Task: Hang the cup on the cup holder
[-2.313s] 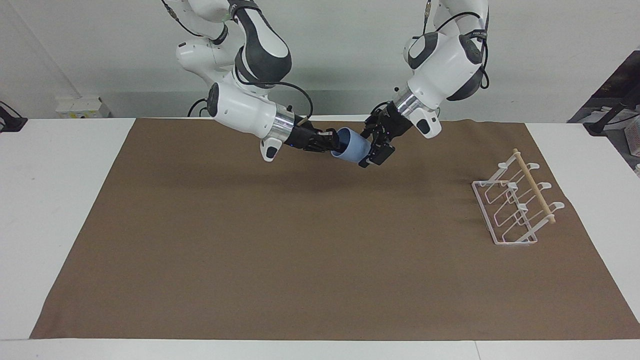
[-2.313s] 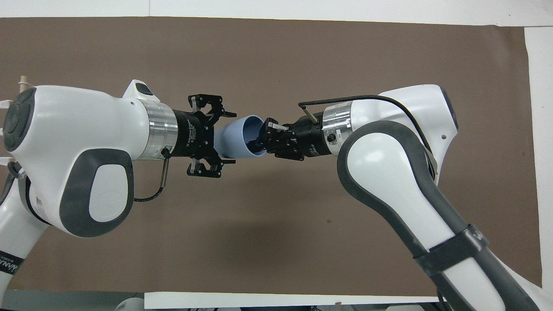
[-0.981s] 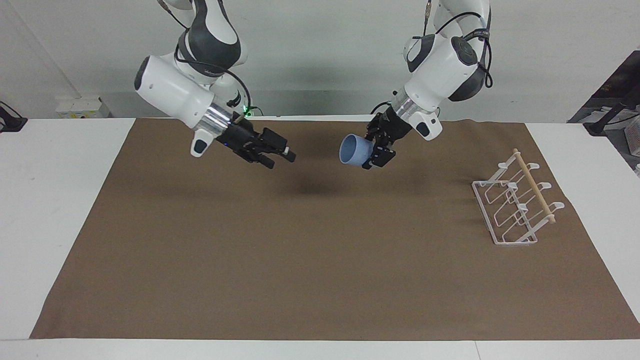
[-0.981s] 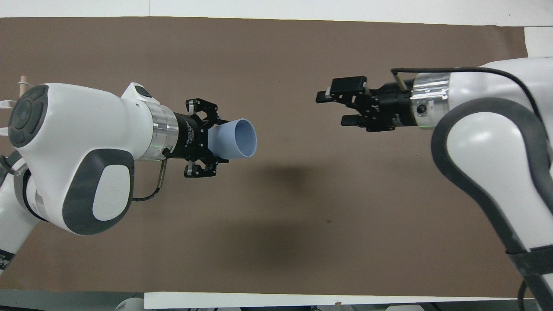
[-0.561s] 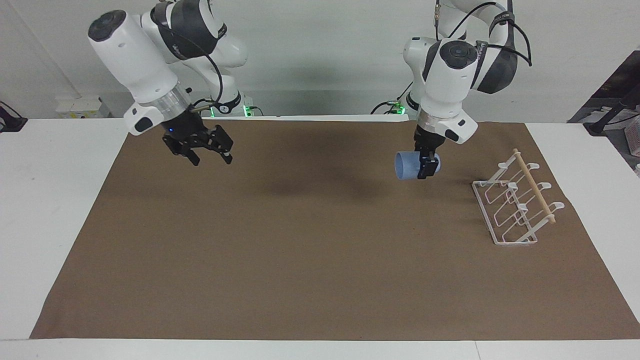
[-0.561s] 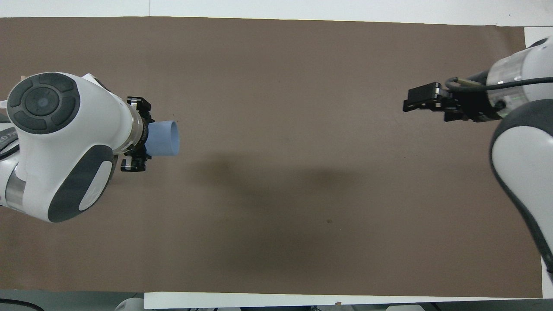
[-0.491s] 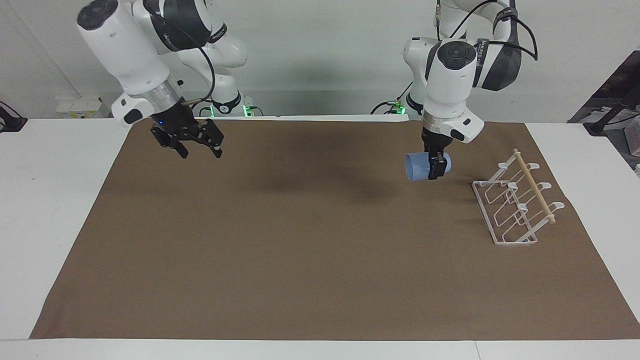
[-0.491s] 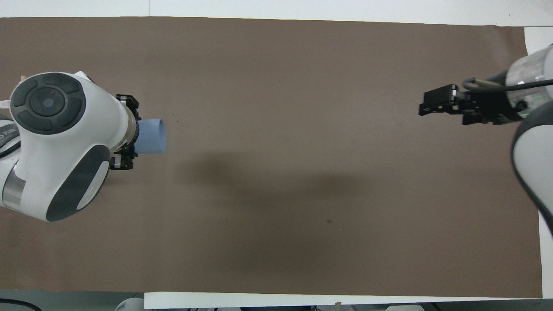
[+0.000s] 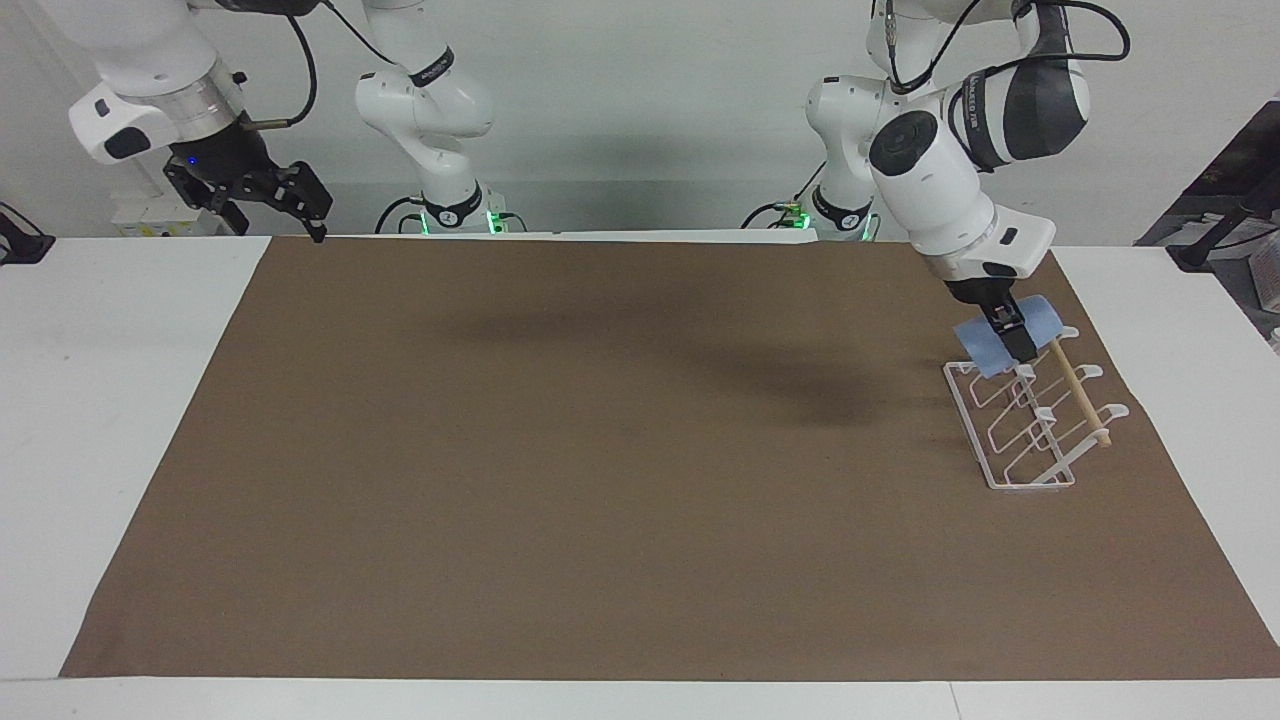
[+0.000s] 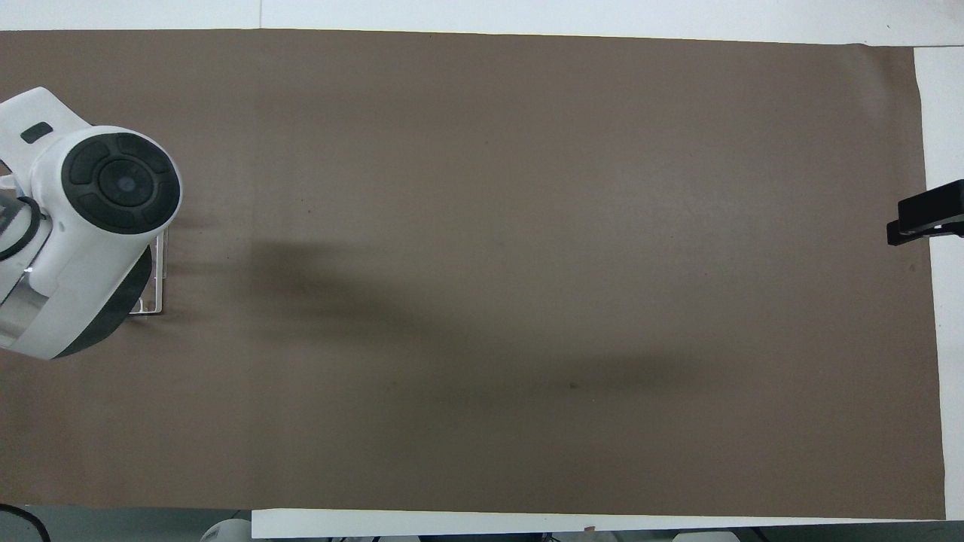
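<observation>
The light-blue cup (image 9: 978, 346) lies on its side in my left gripper (image 9: 1015, 345), which is shut on it. The gripper holds the cup above the middle of the white wire cup holder (image 9: 1030, 430), by the wooden dowel (image 9: 1080, 400). I cannot tell whether the cup touches a prong. In the overhead view the left arm hides the cup, and only a strip of the cup holder's base (image 10: 160, 278) shows. My right gripper (image 9: 280, 215) is open and empty, raised over the table's edge at the right arm's end; one of its fingers (image 10: 925, 213) shows in the overhead view.
A brown mat (image 9: 600, 450) covers most of the white table (image 9: 100, 400). The cup holder stands on the mat near its edge at the left arm's end.
The right gripper let go of the cup after the hand-over and drew back and up to its end of the table. The left gripper carried the cup sideways to the cup holder.
</observation>
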Motion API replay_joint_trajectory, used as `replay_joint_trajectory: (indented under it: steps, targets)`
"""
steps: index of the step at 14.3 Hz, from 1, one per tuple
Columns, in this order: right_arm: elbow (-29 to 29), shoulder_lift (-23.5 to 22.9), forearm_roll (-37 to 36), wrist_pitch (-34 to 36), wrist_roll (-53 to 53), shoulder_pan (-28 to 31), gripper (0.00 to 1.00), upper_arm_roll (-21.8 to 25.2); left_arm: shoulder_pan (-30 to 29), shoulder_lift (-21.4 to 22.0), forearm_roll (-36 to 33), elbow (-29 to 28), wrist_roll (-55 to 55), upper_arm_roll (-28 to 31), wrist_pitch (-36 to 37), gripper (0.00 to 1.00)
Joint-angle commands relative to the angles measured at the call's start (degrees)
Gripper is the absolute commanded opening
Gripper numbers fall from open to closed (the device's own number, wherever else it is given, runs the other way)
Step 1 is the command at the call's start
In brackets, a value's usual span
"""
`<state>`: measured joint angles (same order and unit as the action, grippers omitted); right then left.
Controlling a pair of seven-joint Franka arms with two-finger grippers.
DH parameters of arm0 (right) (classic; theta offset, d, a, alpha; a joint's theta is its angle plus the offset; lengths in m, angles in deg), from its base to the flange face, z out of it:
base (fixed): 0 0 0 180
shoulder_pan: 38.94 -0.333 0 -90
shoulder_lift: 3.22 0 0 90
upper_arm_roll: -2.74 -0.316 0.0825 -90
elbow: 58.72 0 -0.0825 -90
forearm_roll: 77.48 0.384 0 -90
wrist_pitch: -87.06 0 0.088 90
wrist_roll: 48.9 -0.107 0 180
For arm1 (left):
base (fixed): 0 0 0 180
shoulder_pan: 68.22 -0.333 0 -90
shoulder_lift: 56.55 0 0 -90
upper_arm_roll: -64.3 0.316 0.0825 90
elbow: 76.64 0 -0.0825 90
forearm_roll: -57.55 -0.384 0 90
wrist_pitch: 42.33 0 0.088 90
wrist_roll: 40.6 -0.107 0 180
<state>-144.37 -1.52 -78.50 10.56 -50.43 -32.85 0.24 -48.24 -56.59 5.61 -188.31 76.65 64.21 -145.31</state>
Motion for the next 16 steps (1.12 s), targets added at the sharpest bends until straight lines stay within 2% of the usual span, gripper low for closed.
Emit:
replay_joint_trajectory:
  steps: [1, 5, 9, 13, 16]
  targets:
    - [0.0, -2.0, -1.4, 1.7, 1.6, -5.8, 0.99, 4.8, -0.6, -5.7, -9.6, 1.2, 1.3, -0.3, 2.9, 0.34]
    - [1.0, -3.2, -0.8, 3.3, 1.7, -7.9, 0.99, 7.2, -1.8, -9.9, -16.1, 1.5, 1.2, -0.3, 4.7, 0.35]
    - [0.5, -1.8, -0.3, 3.2, 1.7, -7.6, 0.99, 7.2, -1.9, -13.4, -17.5, 3.5, 1.2, -0.3, 4.4, 0.35]
    - [0.3, -1.7, -0.4, 2.9, 2.0, -7.3, 0.99, 7.2, -3.9, -14.4, -20.8, 3.6, 1.1, -0.3, 4.3, 0.35]
    - [0.3, -1.7, -0.5, 2.8, 2.2, -7.3, 0.99, 7.4, -3.9, -14.7, -21.9, 5.7, 1.0, -0.5, 4.5, 0.35]
